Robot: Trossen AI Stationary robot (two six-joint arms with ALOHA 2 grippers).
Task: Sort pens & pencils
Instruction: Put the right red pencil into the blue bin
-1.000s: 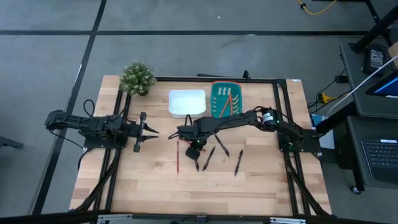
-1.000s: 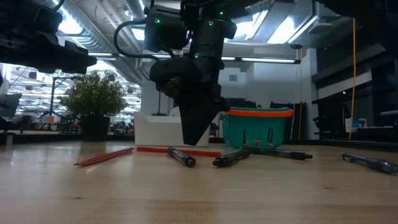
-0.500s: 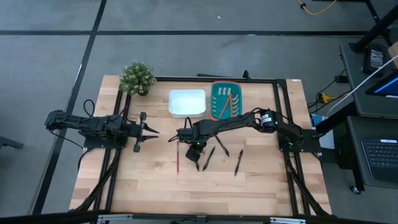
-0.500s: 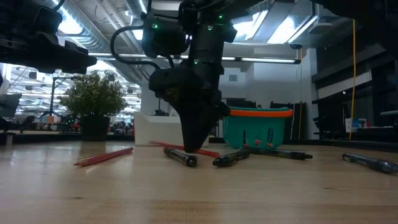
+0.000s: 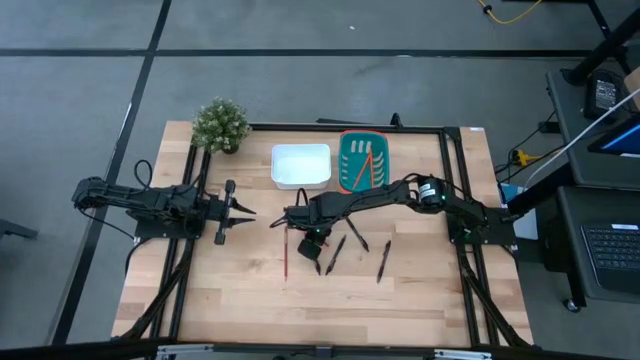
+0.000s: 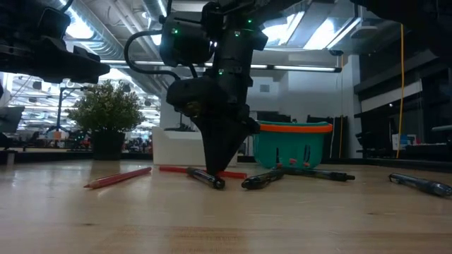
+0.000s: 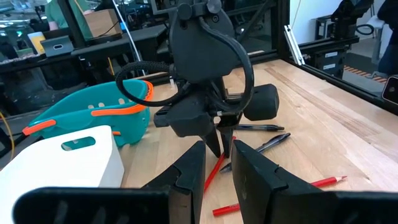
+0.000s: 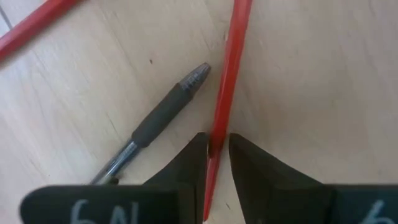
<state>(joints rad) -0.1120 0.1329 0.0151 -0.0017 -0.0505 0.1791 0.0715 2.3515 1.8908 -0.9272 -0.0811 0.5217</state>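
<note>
Right end effector [image 8: 217,152] is pointing down at mid-desk [image 5: 240,300], fingers narrowed and straddling a red pencil [image 8: 229,74] lying on the wood. A dark pen [image 8: 158,118] is lying just beside it. Left end effector [image 5: 246,212] is waiting well apart, fingers narrow, holding nothing.

The table [image 5: 240,300] is pale wood with a smooth, lightly grained matt top, framed by dark metal rails. The red pencil [image 8: 230,68] has a glossy painted coat; the pen [image 8: 155,118] beside it shows a matt rubbery grip and clear plastic barrel. The right gripper [image 8: 216,158] fingers are matt black plastic. The teal basket [image 7: 93,115] and white tray [image 5: 300,166] look like smooth plastic.
</note>
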